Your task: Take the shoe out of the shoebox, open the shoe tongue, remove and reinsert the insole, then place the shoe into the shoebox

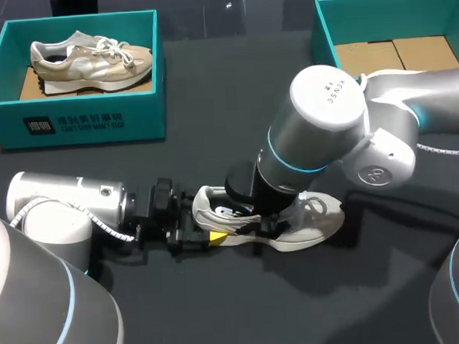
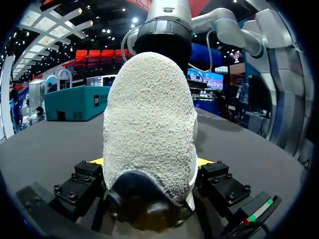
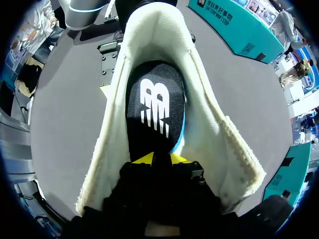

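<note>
My left end effector clamps the heel of the shoe on the table. My right end effector sits inside, over the insole; I cannot tell its grip. We look to be at the insole-removal step, which next needs a firm pinch and a lift.

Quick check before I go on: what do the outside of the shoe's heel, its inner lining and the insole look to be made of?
On the shoe, the outside of the heel is pale and matte with a pebbly nap, likely suede or a rough textile. The lining looks like cream fabric with a soft, terry-like grain. The insole has a black cloth-like top with white print. Its blue edge suggests foam beneath, though that is uncertain.
</note>
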{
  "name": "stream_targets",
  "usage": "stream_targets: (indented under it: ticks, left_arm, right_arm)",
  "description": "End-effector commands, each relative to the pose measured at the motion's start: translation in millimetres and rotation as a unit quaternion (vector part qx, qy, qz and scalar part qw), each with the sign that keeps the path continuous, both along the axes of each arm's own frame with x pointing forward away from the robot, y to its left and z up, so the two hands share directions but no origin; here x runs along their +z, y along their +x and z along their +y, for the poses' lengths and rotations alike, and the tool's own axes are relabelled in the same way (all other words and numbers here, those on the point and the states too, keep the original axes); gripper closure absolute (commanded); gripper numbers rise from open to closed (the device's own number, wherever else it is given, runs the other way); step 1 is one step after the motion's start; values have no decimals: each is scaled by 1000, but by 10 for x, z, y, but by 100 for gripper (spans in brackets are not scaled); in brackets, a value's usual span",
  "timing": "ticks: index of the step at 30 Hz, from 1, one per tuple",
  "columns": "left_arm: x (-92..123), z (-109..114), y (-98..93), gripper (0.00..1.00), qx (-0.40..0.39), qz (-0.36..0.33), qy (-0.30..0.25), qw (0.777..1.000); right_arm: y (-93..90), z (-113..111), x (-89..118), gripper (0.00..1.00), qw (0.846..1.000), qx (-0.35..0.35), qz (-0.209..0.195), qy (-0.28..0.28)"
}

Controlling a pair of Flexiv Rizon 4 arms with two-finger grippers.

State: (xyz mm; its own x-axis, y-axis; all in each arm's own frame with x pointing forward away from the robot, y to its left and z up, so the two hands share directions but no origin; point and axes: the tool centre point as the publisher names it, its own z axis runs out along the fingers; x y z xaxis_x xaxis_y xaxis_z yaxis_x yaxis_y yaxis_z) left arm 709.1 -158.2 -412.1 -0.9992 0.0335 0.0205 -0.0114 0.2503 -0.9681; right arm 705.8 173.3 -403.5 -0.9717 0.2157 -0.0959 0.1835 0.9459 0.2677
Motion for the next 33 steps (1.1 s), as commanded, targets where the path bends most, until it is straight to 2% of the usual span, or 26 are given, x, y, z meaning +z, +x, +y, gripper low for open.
stream_targets:
  ticks: [1,16,29,33]
  left_arm:
    - [-13,9,19,100,1,0,1,1000]
    - [-13,9,19,100,1,0,1,1000]
    - [-13,9,19,100,1,0,1,1000]
    - [-13,9,19,100,1,0,1,1000]
  right_arm:
    - [-60,-95,104,100,1000,5,-22,15]
    - [66,-105,353,100,993,30,-63,96]
    - [50,-242,423,100,991,50,-60,112]
    - [57,-252,493,100,988,64,-77,121]
